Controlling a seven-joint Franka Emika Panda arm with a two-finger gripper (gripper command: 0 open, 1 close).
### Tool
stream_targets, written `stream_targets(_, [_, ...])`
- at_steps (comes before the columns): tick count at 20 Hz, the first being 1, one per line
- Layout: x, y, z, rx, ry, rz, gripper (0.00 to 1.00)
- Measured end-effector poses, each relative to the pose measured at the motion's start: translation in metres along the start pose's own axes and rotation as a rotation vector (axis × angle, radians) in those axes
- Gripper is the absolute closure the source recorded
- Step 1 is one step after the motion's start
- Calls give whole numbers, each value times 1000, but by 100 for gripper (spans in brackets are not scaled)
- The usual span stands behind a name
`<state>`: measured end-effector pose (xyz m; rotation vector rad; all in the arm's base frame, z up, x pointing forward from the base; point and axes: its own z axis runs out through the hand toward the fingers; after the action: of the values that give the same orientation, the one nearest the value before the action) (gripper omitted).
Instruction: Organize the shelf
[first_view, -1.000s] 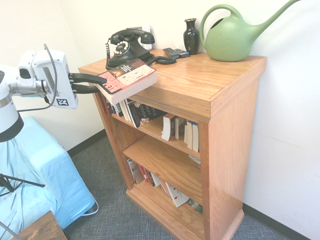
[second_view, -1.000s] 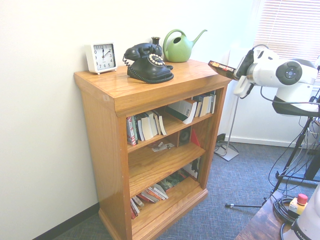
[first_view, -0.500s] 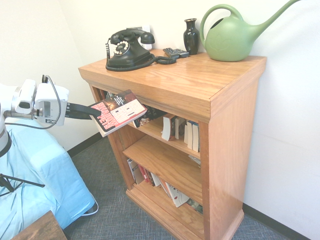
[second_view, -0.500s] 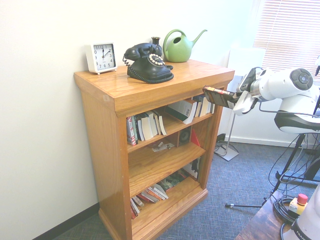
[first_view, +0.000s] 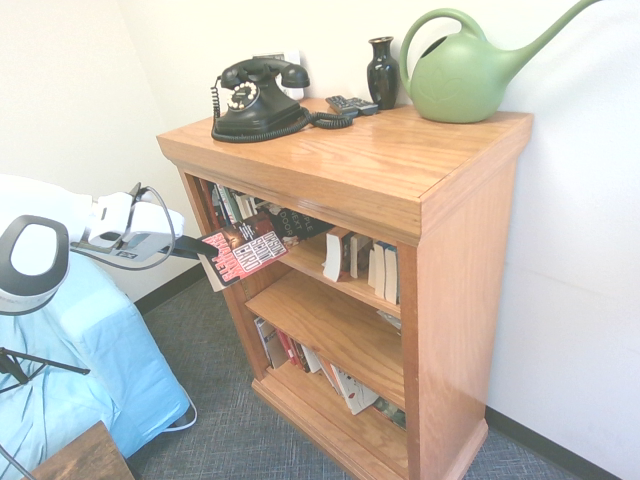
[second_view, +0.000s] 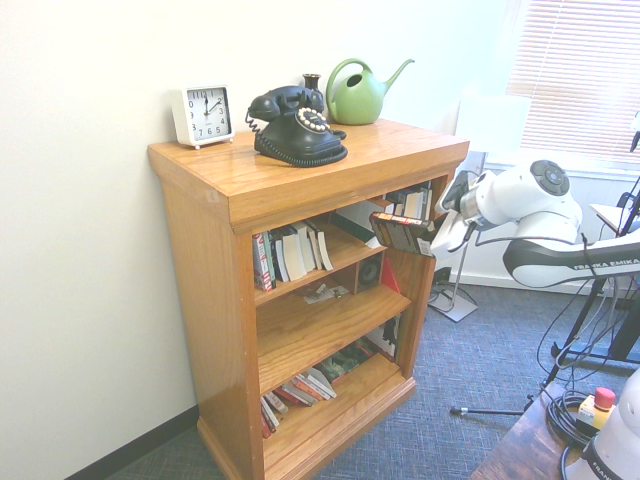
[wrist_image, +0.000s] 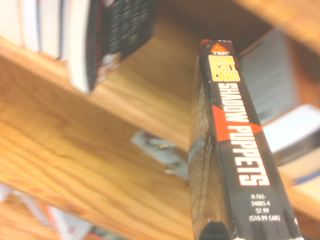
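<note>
Against a pale wall, on grey carpet, stands the shelf (first_view: 400, 180), an oak bookcase with a wide flat top. At its open front the tool (first_view: 195, 249) is pressed together on a paperback, the book (first_view: 245, 248), pinching it by one end so that it juts toward the top level, tilted, its red and black cover facing outward in the first exterior view. The wrist view shows its spine reading "Shadow Puppets", with a bare oak board and a small scrap (wrist_image: 162, 155) beyond it. From the other side the book (second_view: 400, 232) hangs just in front of the top level, at its right end. Behind it, books (first_view: 355, 262) stand and lean on that level; the middle level is mostly bare; more books (second_view: 305, 388) lie slumped on the bottom level. On the top sit a black dial phone (first_view: 255, 95), a dark vase (first_view: 382, 70), a green watering can (first_view: 465, 75) and, seen from the second side, a white clock (second_view: 202, 114).
</note>
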<state>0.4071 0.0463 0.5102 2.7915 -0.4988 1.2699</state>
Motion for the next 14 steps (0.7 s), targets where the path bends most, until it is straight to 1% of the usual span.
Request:
stream_targets(3, [2,-11,22,32,-43,15,100])
stream_targets(6, [11,-23,42,54,-65,25,100])
stream_targets(10, [20,-43,68,108,-110,84,100])
stream_targets(14, [25,-55,83,173,-134,142,100])
